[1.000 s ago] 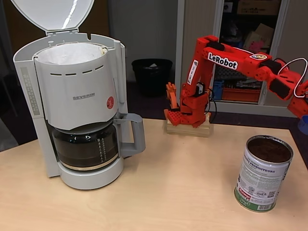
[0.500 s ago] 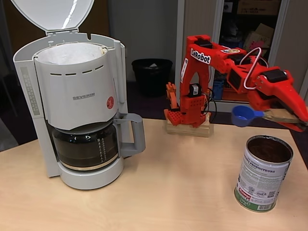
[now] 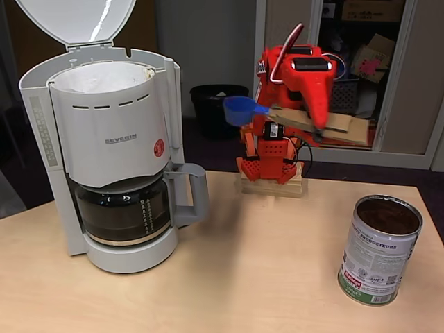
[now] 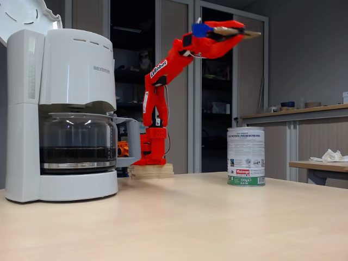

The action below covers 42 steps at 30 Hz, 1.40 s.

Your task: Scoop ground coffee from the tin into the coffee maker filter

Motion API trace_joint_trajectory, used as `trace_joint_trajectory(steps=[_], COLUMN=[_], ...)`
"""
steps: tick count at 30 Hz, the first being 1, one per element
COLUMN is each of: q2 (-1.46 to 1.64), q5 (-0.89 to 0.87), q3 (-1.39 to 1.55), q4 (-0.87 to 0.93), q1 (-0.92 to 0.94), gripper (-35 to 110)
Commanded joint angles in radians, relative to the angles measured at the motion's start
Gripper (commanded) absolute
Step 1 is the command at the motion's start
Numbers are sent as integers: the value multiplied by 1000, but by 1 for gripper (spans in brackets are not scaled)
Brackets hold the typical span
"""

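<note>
The hand [image 3: 316, 125] pinched a blue scoop's [image 3: 239, 109] wooden handle, raised right of the coffee maker filter [image 3: 104, 78]. Any tilt could spill grounds onto the counter [image 3: 263, 277]; tin [image 3: 380, 250] further right.

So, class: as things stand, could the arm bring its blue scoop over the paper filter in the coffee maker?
Probably yes. The lid stands open, so the filter is uncovered from above. The blue scoop, held in the fingers, is raised roughly level with the filter's rim, with nothing between them.
</note>
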<state>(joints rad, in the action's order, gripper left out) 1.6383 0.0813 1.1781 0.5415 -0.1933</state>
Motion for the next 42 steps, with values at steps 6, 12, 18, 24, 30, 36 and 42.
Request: trace_joint_trajectory(steps=[6, 12, 18, 24, 30, 36, 42], q2=[29, 112, 252, 354, 359, 385, 383], q5=[15, -26, -51, -63, -207, -457, -772], q3=[-179, -124, 57, 233, 239, 241, 189], q4=[103, 104, 124, 97, 67, 81, 115], q1=[187, 316, 491, 634, 687, 755, 828], gripper=[0, 0, 0, 0, 0, 0, 0])
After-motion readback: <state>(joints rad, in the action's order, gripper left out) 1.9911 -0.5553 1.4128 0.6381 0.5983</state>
